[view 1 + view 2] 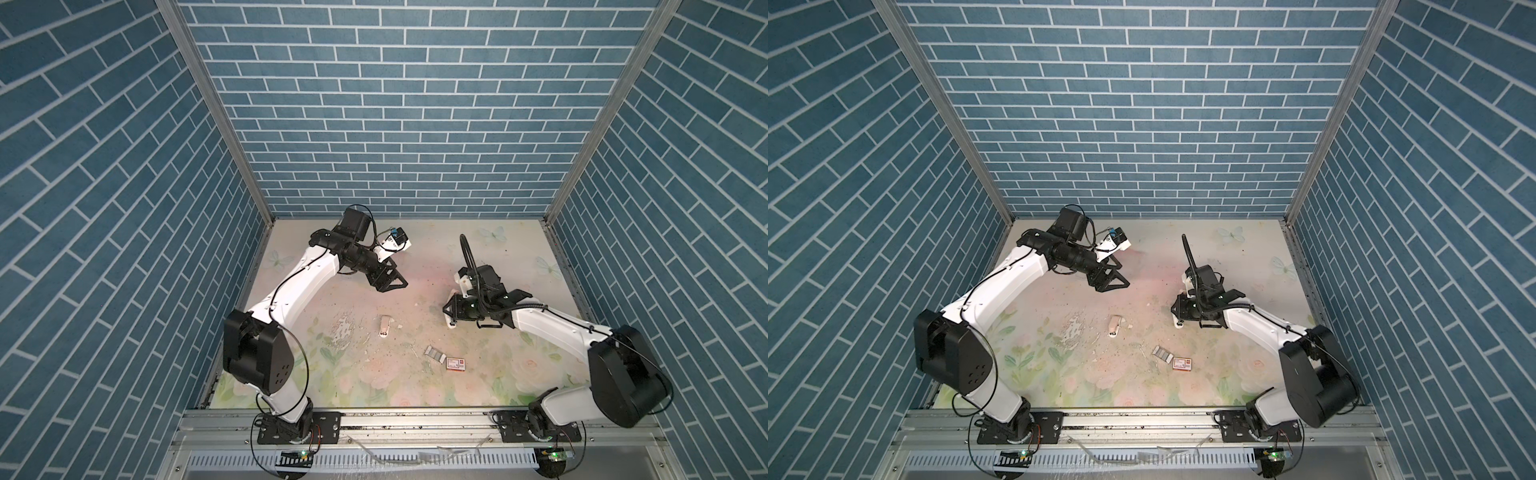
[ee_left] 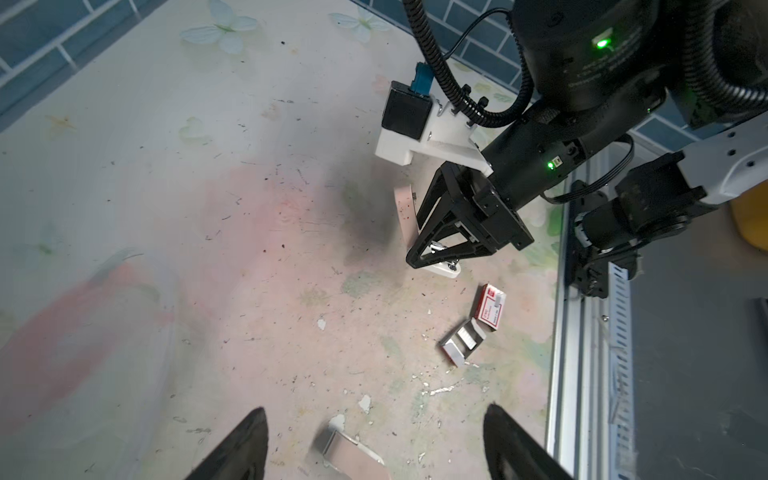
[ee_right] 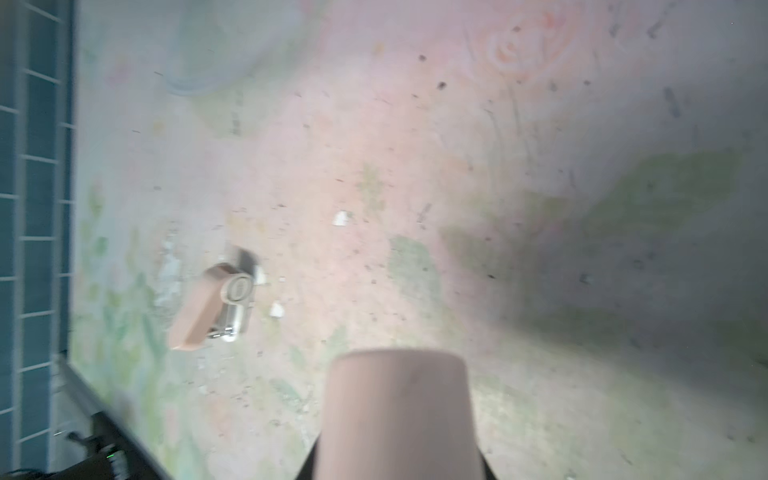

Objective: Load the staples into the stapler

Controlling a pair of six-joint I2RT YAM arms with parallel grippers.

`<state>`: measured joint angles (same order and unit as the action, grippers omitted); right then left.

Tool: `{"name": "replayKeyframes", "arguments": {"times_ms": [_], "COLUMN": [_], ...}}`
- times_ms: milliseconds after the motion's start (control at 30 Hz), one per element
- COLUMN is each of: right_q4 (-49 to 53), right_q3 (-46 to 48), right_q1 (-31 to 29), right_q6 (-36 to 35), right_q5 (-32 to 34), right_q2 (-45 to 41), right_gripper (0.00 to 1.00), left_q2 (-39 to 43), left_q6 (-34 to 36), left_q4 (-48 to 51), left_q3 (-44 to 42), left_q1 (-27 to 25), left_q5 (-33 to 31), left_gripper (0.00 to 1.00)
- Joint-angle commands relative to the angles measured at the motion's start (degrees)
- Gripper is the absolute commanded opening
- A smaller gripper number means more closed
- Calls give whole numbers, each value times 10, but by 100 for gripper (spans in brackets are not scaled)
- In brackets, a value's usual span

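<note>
In both top views the left gripper (image 1: 400, 276) hangs spread wide and empty near the middle, the right gripper (image 1: 448, 312) is clamped on a stapler (image 1: 450, 324), and the staples (image 1: 434, 354) lie near, right of centre, beside a red-and-white box (image 1: 456, 364). The left wrist view confirms this; the right wrist view shows a second stapler (image 3: 212, 303) lying loose.

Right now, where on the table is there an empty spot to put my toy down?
The near strip of the table between the two arm bases is bare, and so is the far right corner behind the right gripper holding a second stapler. The middle is crowded: the loose stapler, the staples and the red-and-white box lie close there.
</note>
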<state>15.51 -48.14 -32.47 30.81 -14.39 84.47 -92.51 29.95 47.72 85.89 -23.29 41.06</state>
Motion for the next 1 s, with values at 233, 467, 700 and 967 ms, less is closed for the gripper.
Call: {"name": "replayKeyframes", "arguments": {"times_ms": [233, 467, 700, 967], "right_q4": [62, 88, 84, 74], "right_q3": [-68, -102, -99, -81], "right_q1": [-9, -28, -42, -46], "right_q6": [-49, -54, -50, -43], "right_q5": [154, 206, 246, 249], "right_q2": [90, 144, 155, 145], "right_gripper": [15, 17, 22, 33], "left_q2": [47, 51, 56, 55], "left_q6": [33, 33, 39, 48], "left_q4": [-27, -31, -32, -26], "left_q3": [-85, -103, -115, -121], "left_q1": [2, 3, 3, 3], "left_q5": [-56, -59, -61, -58], "left_gripper": [82, 82, 83, 83]}}
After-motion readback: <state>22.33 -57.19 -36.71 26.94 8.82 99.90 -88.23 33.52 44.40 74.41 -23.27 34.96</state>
